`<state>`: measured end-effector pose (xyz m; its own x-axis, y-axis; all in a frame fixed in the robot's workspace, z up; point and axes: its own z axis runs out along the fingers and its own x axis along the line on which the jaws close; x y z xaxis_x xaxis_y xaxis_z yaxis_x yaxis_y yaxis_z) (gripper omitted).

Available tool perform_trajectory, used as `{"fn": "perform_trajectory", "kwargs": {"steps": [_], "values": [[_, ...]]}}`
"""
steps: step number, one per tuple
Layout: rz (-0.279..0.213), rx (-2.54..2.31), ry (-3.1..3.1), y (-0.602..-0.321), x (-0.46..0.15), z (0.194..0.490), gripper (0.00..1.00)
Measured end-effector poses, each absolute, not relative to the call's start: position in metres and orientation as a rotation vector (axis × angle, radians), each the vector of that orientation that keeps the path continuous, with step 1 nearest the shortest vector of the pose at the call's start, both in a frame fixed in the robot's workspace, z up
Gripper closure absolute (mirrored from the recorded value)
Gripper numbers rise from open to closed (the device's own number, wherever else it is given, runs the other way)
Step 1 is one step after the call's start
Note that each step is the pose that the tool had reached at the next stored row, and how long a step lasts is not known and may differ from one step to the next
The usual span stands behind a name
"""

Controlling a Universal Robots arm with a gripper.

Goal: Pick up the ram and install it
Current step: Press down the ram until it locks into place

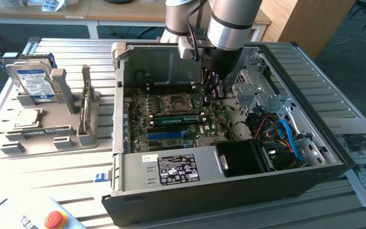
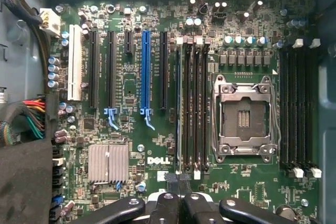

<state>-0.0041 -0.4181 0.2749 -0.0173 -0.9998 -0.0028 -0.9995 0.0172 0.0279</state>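
The ram is a green stick standing on edge in a slot on the motherboard, just beside the empty processor socket. In the wrist view the ram is a thin dark line seen edge-on, next to the black memory slots. My gripper reaches down inside the open computer case, over one end of the ram. Its black fingers are shut together with nothing visibly clamped between them. I cannot tell whether they touch the stick.
A grey fixture at the exterior view's left holds a hard drive and a silver processor chip. Case walls, a drive cage and cables crowd the gripper. A red button sits at the front; papers lie at the right.
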Motion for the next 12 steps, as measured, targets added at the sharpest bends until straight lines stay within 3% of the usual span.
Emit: {"fn": "perform_trajectory", "kwargs": {"steps": [12], "values": [[-0.034, 2.190, -2.228, -0.418, -0.004, 0.255, 0.90]]}}
